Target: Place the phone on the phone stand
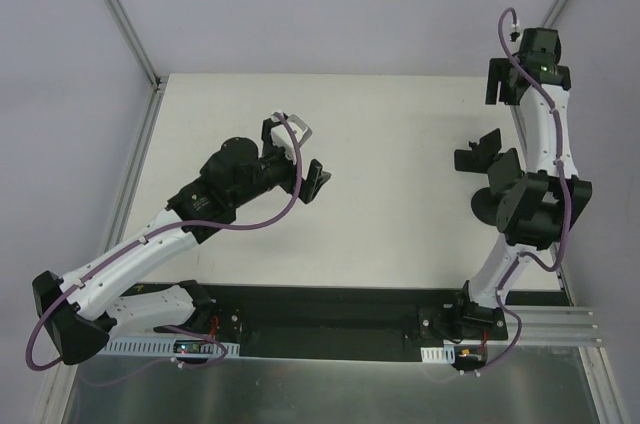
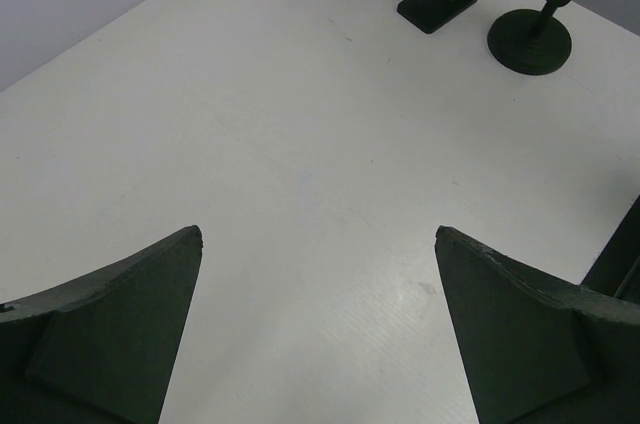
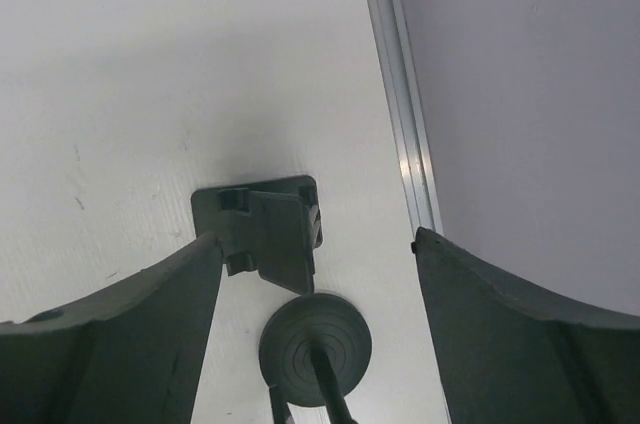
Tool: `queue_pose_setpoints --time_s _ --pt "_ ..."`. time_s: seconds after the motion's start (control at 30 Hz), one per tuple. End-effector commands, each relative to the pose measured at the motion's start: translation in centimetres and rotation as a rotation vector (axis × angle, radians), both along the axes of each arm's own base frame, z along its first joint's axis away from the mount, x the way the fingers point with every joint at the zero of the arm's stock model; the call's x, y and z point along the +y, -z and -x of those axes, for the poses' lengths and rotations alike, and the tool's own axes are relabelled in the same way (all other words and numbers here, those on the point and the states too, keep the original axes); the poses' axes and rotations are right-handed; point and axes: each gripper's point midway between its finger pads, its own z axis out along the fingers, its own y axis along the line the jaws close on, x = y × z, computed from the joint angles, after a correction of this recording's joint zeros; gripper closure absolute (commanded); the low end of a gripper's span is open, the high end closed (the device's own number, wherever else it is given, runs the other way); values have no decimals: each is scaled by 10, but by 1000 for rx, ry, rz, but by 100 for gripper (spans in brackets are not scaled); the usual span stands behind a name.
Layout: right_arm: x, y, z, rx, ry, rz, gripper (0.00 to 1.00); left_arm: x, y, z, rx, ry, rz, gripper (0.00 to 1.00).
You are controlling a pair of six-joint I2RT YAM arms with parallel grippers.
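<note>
Presently my left hand (image 2: 319, 231) is hovering over the white surface (image 2: 300, 114), fingers (image 2: 120, 334) spread wide, gripping nothing. Further right, the phone stand (image 2: 520, 46) is standing beside a black bracket (image 2: 437, 4), its top cut off; my right hand (image 3: 316, 236) is hanging above them, equally agape. I am not making out the phone.

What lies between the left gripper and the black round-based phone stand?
Bare white tabletop separates left gripper and phone stand, per top and left wrist views.
</note>
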Motion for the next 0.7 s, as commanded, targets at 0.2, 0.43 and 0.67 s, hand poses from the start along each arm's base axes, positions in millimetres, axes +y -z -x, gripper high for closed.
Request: queue_pose_setpoints --time_s 0.2,0.43,0.67 --pt "161 -64 34 -119 -71 -1 15 28 12 -43 40 -286 14 1" --pt "336 11 110 -45 -433 -223 12 89 32 -89 215 -656 59 1" --pt "351 36 184 8 -473 -304 12 150 78 -112 577 -956 169 1"
